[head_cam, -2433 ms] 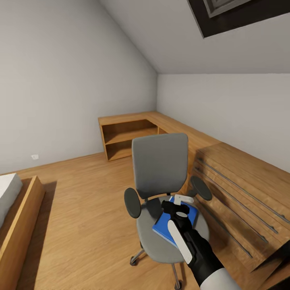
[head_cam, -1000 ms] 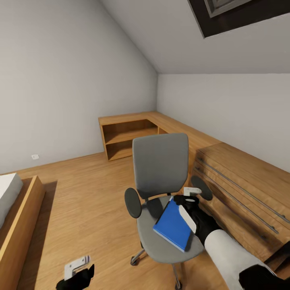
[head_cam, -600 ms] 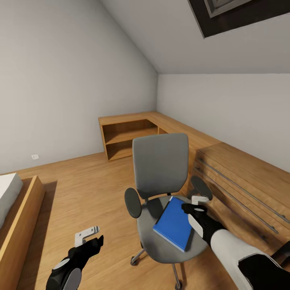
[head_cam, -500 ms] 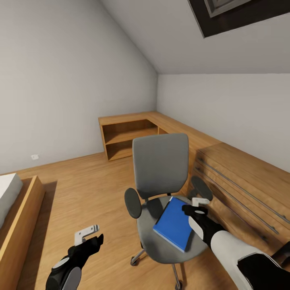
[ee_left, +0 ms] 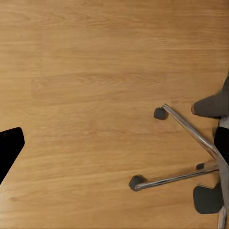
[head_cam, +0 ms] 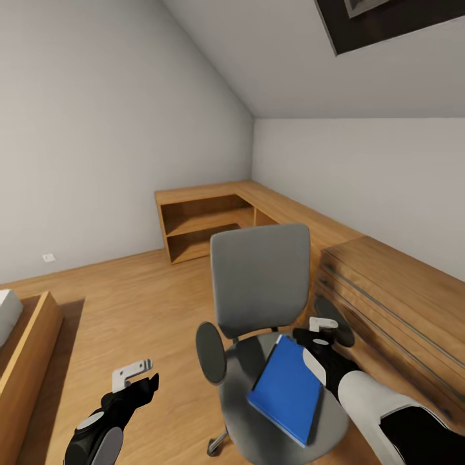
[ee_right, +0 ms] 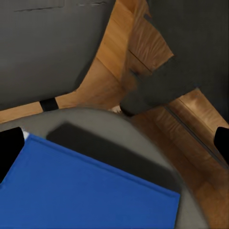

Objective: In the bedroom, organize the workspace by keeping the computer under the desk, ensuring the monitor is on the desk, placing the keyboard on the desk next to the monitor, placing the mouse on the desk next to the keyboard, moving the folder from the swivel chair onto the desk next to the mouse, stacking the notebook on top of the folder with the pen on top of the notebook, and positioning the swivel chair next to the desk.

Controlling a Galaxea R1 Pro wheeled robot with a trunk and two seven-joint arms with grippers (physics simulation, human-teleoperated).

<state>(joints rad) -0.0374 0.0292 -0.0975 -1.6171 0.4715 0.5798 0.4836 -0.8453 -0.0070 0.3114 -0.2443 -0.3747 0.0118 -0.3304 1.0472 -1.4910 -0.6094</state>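
L to R, head cam. Bed frame (head_cam: 26,361) at far L edge, wood, on the plank floor (head_cam: 142,303).

L gripper (head_cam: 132,380) low, over bare floor, well apart from the chair. A pale bracket pokes out past the black wrist; can't tell if the black fingers are spread or clenched from this angle. L wrist cam: looks straight down on floor, chrome star base (ee_left: 191,157) w/ castors at one side, dark finger tip at frame edge, nothing between the fingers.

Centre: swivel chair (head_cam: 261,278), grey back upright, black armrests both sides, seat facing the robot. Folder (head_cam: 287,391) bright blue, lies flat on the seat, skewed, one corner pointing toward the backrest.

R gripper (head_cam: 318,329) just past the folder's far corner, near the chair's R armrest (head_cam: 336,316). Fingers look released, not grasping anything. R wrist cam: folder (ee_right: 86,191) flat on the grey seat pad (ee_right: 138,138), finger tips dark at both frame edges, wide apart, folder edge btwn them but no contact I can confirm.

Behind chair: low wood corner shelf unit (head_cam: 200,219) along the grey walls. R side: light wood dresser (head_cam: 400,303) w/ long rail handles, just beside the chair. Skylight (head_cam: 394,19) top R in the sloped ceiling.
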